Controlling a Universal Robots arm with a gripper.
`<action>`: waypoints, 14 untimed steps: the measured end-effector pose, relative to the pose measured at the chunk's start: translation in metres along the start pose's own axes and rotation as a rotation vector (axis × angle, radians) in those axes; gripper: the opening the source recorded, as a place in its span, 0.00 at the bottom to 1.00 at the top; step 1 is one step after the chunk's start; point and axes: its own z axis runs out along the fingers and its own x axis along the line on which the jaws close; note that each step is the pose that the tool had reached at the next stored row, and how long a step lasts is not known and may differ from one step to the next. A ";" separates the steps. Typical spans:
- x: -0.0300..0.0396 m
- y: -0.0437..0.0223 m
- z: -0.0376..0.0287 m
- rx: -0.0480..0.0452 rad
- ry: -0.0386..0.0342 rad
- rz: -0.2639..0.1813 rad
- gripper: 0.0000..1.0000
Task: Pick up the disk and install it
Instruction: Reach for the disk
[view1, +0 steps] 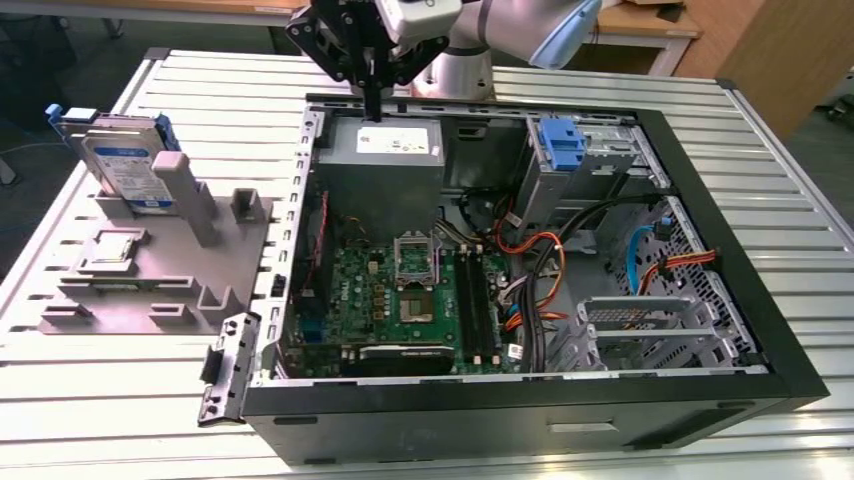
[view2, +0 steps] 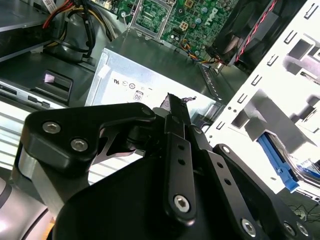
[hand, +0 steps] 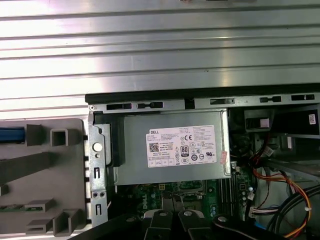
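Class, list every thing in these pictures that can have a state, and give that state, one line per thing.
disk: standing on edge in the grey holder, outside the case, not gripped.
gripper: shut, holding nothing, poised over the power supply.
computer case: lying on its side, side panel off, interior exposed.
power supply: mounted inside the case.
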 end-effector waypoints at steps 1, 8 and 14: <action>0.0001 0.0000 0.0001 0.0000 0.0000 0.000 0.10; 0.0007 -0.0001 0.0004 0.0001 0.0004 0.000 0.10; 0.0088 -0.0007 0.0005 0.0000 0.0006 0.000 0.10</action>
